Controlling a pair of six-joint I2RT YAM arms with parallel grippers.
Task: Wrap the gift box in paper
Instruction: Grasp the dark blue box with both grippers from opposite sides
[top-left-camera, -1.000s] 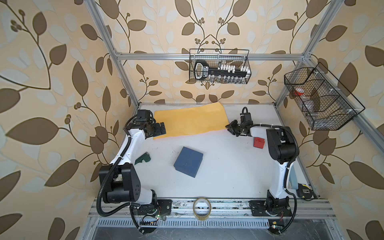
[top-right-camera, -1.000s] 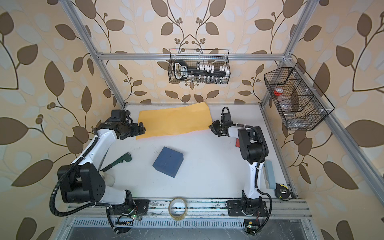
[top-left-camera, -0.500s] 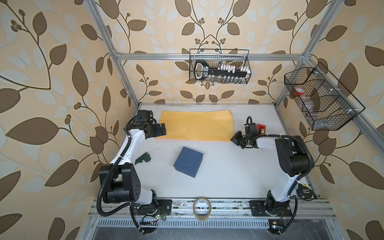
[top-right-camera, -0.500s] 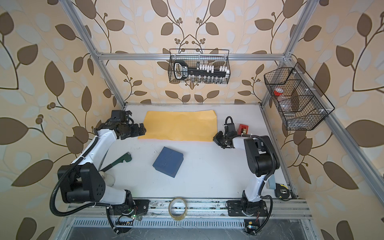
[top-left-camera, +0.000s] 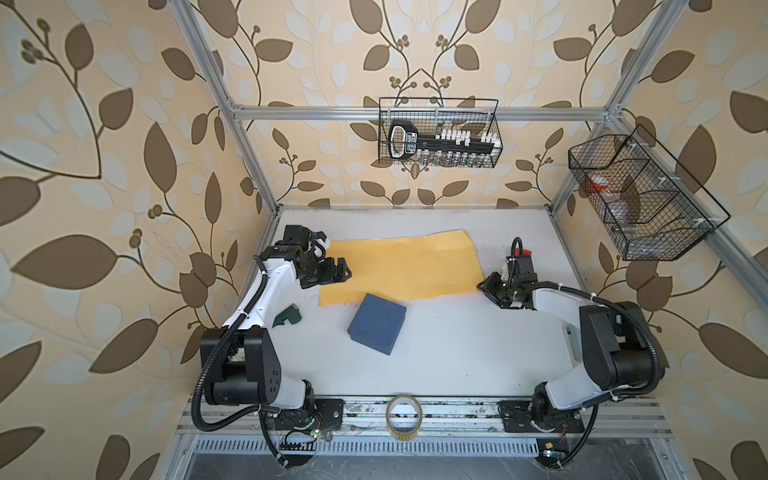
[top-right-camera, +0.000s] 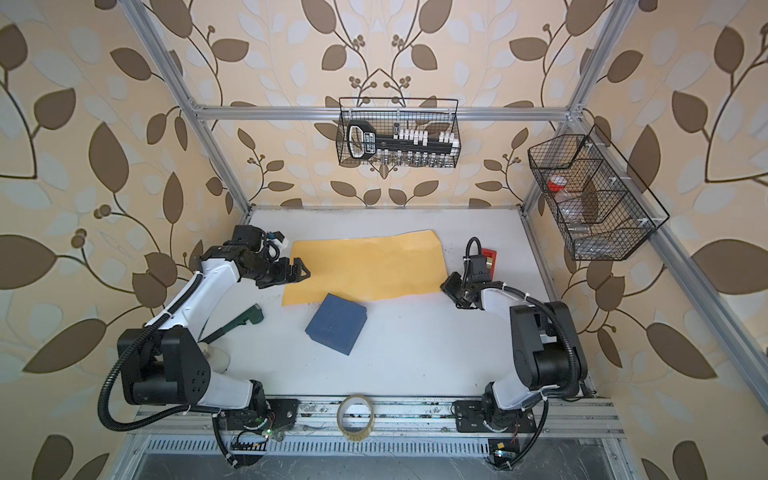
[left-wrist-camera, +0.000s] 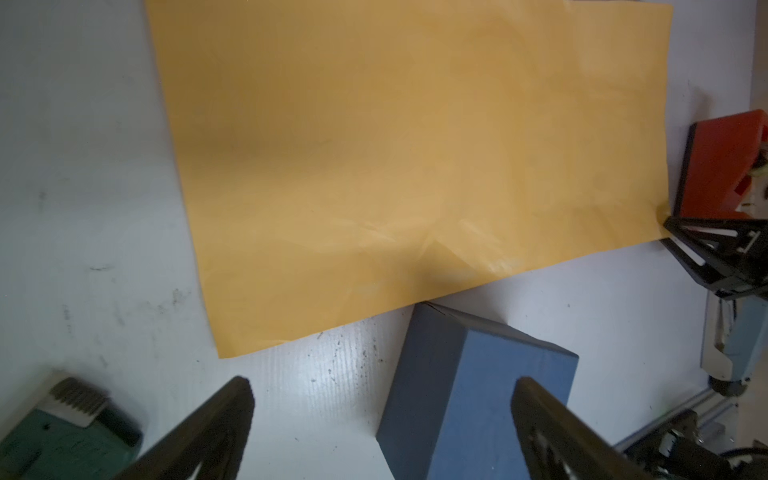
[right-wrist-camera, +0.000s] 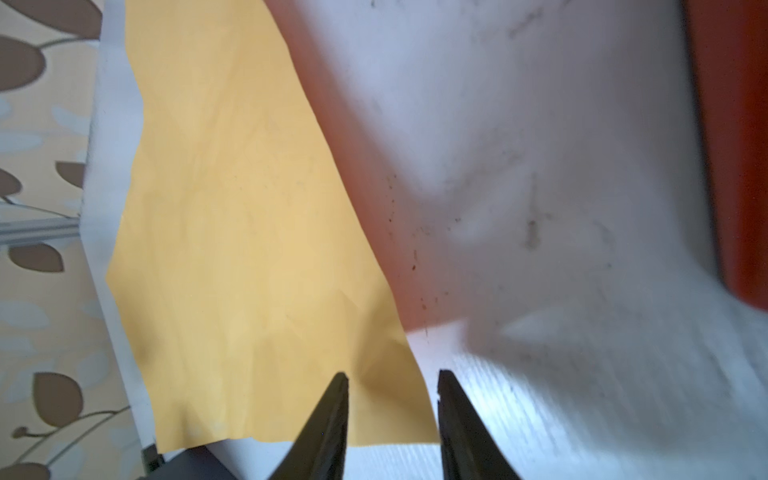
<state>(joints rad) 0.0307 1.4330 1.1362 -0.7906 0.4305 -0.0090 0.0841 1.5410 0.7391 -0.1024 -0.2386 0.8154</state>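
Right wrist, paper corner within parted tool

Thin yellow-tan paper, matt and lightly creased, lies on a smooth white table scuffed with dark specks. The gift box shows matt slate-blue cardboard. At the near edge is a glossy clear plastic tape roll. On the far wall are a brushed aluminium frame rail and a black wire-mesh basket.
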